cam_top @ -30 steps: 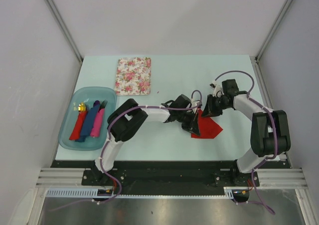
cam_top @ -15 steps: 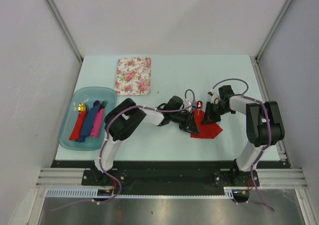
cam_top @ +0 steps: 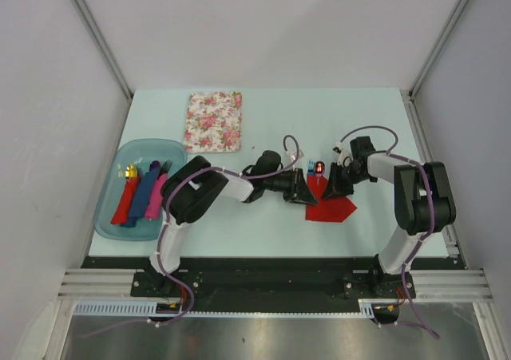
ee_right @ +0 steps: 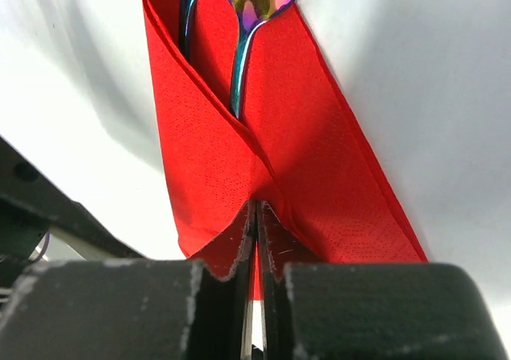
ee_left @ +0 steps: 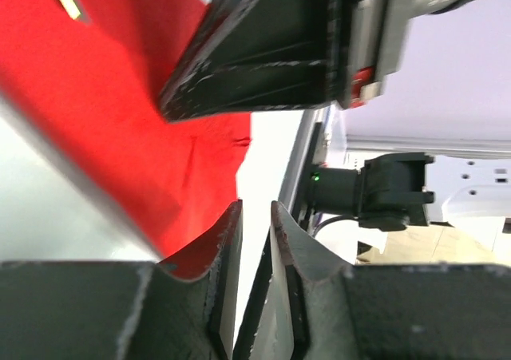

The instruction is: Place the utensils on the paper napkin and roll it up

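Observation:
The red paper napkin lies folded on the table between the two arms. A blue fork and a spoon with a shiny red-gold head stick out of its far end. In the right wrist view the fork and spoon lie inside the napkin's fold. My right gripper is shut on the napkin's near fold. My left gripper stands just left of the napkin, slightly open with nothing between its fingers.
A teal tray at the left holds red, blue and pink rolls. A floral napkin stack lies at the back left. The two grippers are close together over the napkin.
My left gripper let go of the napkin and rose a little. My right gripper came down and shut on the napkin. The fork and spoon heads came into view.

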You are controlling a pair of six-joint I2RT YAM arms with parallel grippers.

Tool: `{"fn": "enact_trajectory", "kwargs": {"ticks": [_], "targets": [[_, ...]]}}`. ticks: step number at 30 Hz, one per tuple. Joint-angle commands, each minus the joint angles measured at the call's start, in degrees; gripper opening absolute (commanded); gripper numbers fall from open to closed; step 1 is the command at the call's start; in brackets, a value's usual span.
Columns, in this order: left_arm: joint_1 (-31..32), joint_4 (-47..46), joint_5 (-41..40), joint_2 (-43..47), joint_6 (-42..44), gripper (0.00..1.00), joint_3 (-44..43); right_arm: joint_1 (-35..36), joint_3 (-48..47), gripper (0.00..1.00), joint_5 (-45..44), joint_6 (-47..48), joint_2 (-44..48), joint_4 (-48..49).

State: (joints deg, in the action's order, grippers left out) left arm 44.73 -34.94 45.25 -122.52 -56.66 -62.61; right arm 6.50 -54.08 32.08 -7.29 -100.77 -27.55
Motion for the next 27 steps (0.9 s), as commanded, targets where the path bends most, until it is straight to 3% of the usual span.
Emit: {"fn": "enact_trajectory", "kwargs": {"ticks": [1, 10, 18, 27], "targets": [[0.3, -8.8, 1.4, -1.6, -4.3, 0.24, -0.8, 0.4, 0.2, 0.06, -3.2, 1.1, -1.5, 0.7], [0.4, -4.8, -0.6, -5.0, -3.4, 0.20, -2.6, 0.4, 0.2, 0.06, -3.1, 1.0, -1.1, 0.7], [0.4, 7.3, -3.0, -7.6, 1.0, 0.15, -5.8, 0.6, 0.1, 0.08, -2.5, 1.0, 0.1, 0.4], [0.8, -1.0, -1.0, -4.9, -1.3, 0.15, -5.5, 0.7, 0.5, 0.08, -3.2, 1.7, 0.0, 0.7]]}}
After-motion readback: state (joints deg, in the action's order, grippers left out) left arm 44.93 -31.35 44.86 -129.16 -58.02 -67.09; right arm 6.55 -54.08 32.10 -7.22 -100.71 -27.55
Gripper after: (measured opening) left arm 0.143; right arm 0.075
